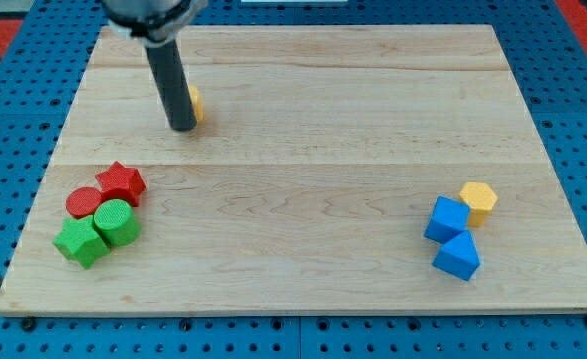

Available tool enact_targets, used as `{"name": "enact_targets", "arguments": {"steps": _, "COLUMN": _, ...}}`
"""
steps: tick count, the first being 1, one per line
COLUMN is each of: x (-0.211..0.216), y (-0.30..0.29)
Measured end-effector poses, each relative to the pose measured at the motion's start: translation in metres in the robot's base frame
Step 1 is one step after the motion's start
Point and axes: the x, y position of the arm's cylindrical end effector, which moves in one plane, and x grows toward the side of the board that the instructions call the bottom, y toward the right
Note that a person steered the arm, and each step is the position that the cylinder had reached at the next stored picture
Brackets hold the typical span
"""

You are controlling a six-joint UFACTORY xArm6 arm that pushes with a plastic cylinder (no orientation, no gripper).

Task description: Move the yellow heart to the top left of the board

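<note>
Up near the eleven o'clock corner of the counter [303, 150], my tip [182, 128] sat hard against the yellow heart [196, 103], which peeked out just past the rod at roughly two o'clock from the tip's end, mostly hidden behind the dark shaft. No hand existed on this rig, only the bare rod, so nothing was clenched or released; it could only shove. And here was the relation that mattered: the heart lay on the three o'clock side of the rod, touching or very nearly so, while the target corner sat off toward ten and eleven o'clock. By my reading the heart already stood in the upper-left region, with only a short slide remaining. A push from that side would need the tip to stay on the heart's far flank, driving it toward ten o'clock. Its shape and long axis could not be made out behind the rod. Well away at seven o'clock huddled the red star [122, 182], red cylinder [84, 202], green cylinder [116, 222] and green star [81, 242]; at four o'clock, the yellow hexagon [479, 202], blue cube [445, 219] and blue triangle [458, 257].
</note>
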Motion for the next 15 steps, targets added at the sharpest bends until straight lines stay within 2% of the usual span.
{"name": "enact_targets", "arguments": {"steps": 1, "x": -0.015, "y": 0.015}}
{"name": "enact_targets", "arguments": {"steps": 3, "x": -0.007, "y": 0.030}}
{"name": "enact_targets", "arguments": {"steps": 5, "x": -0.038, "y": 0.000}}
{"name": "enact_targets", "arguments": {"steps": 6, "x": -0.053, "y": 0.024}}
{"name": "enact_targets", "arguments": {"steps": 7, "x": -0.074, "y": -0.028}}
{"name": "enact_targets", "arguments": {"steps": 8, "x": -0.062, "y": -0.019}}
{"name": "enact_targets", "arguments": {"steps": 9, "x": -0.078, "y": -0.057}}
{"name": "enact_targets", "arguments": {"steps": 10, "x": -0.058, "y": -0.032}}
{"name": "enact_targets", "arguments": {"steps": 11, "x": -0.069, "y": -0.063}}
{"name": "enact_targets", "arguments": {"steps": 12, "x": -0.113, "y": -0.066}}
{"name": "enact_targets", "arguments": {"steps": 13, "x": -0.090, "y": -0.050}}
{"name": "enact_targets", "arguments": {"steps": 14, "x": -0.069, "y": -0.093}}
{"name": "enact_targets", "arguments": {"steps": 15, "x": -0.097, "y": -0.094}}
